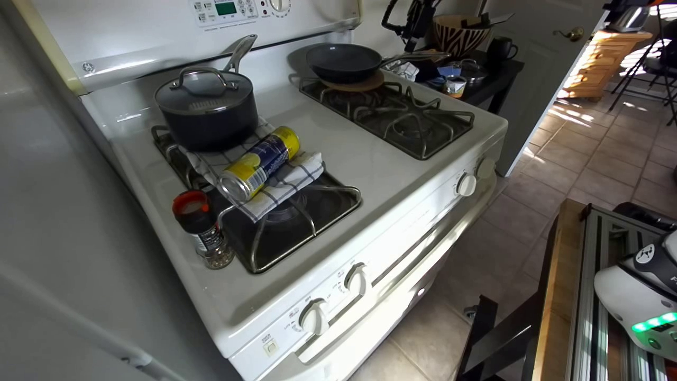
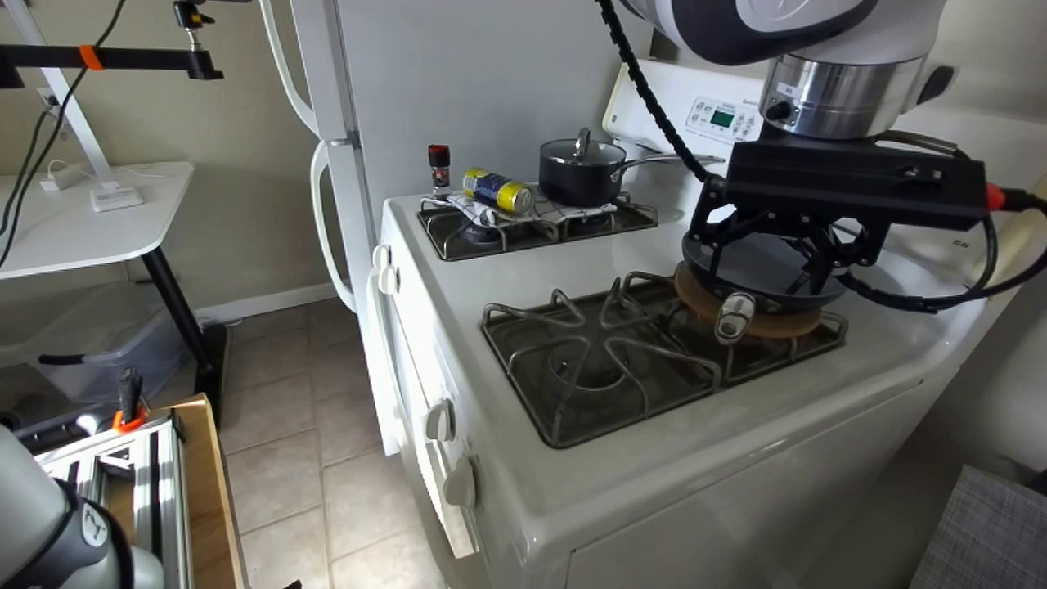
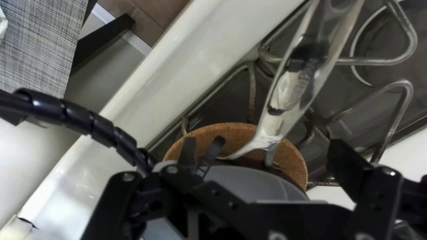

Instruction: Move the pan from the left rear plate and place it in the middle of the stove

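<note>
At the left of the stove (image 2: 536, 268) in both exterior views, a red-topped grinder (image 2: 440, 168) is standing near a can (image 2: 496, 191) that is lying on a folded cloth (image 1: 289, 182); if the pan (image 2: 757, 263) is swinging too far that way, it could be striking the can and setting it rolling. A lidded pot (image 2: 582, 178) is sitting next along, its long handle (image 2: 667, 158) reaching rearward, where a wide sweep could be clipping it. Nearer, the front grate (image 3: 367, 61) is standing raised; a pan being lifted too little could be catching on it. The pan's metal handle (image 2: 734, 317) is jutting out, and a hold far from the pan's weight could be letting it twist. The tan plate (image 2: 785, 325) is lying directly beneath and could be dragging along through friction. At the right, a black cable (image 2: 920, 304) is looping low and could be snagging on the pan.

The pan is resting on that plate, lower than the gripper (image 3: 267, 151), which is hovering with its fingers (image 3: 345, 163) spread wide, released and grasping nothing. In the wrist view the metal handle is running up between them; whether anything is touching is not showing clearly.
</note>
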Tool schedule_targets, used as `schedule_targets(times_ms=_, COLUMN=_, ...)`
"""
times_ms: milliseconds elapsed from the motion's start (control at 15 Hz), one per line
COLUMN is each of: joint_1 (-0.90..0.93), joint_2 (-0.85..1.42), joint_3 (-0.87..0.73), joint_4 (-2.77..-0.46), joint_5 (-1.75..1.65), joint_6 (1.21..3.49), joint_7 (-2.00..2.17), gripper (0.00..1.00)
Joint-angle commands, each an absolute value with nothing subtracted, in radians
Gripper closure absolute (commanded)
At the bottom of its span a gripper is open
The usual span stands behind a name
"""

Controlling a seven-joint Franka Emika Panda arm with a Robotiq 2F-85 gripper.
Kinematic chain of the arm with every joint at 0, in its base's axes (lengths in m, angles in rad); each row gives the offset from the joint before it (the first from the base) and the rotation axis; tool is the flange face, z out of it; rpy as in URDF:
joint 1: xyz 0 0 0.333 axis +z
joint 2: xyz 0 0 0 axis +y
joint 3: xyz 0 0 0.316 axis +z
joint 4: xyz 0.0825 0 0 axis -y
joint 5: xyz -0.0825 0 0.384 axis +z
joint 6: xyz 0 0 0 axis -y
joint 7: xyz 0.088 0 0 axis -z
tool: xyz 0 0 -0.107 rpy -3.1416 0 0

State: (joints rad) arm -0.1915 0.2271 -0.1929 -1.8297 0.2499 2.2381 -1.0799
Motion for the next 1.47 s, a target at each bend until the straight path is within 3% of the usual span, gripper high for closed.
schedule_targets(times_ms=0, joint_1=-0.199, joint_2=0.243, joint_3=-0.177, joint_4=-1.830, joint_5=0.162, joint_6=2.234, joint_7=-0.943, gripper=0.00)
schedule_targets(times_ms=933, joint_1=-0.215, joint_2=0.327, joint_3=-0.105, joint_4=-1.784, joint_5=0.151, joint_6=2.244, joint_7=-0.808, gripper=0.01)
schedule_targets(times_ms=1133, joint_1=-0.226, joint_2=0.346, joint_3=-0.102, joint_4=-1.769, joint_5=0.155, joint_6=2.247, joint_7=-0.810, gripper=0.17)
schedule_targets(times_ms=1200, joint_1=-0.230, joint_2=0.352, joint_3=-0.101, joint_4=-1.764, joint_5=0.156, joint_6=2.248, joint_7=-0.811, gripper=0.28)
schedule_targets(times_ms=1267, joint_1=-0.232, joint_2=0.356, joint_3=-0.100, joint_4=-1.758, joint_5=0.156, joint_6=2.253, joint_7=-0.810, gripper=0.31)
schedule_targets(times_ms=1400, joint_1=-0.235, joint_2=0.362, joint_3=-0.098, joint_4=-1.752, joint_5=0.156, joint_6=2.271, joint_7=-0.810, gripper=0.51)
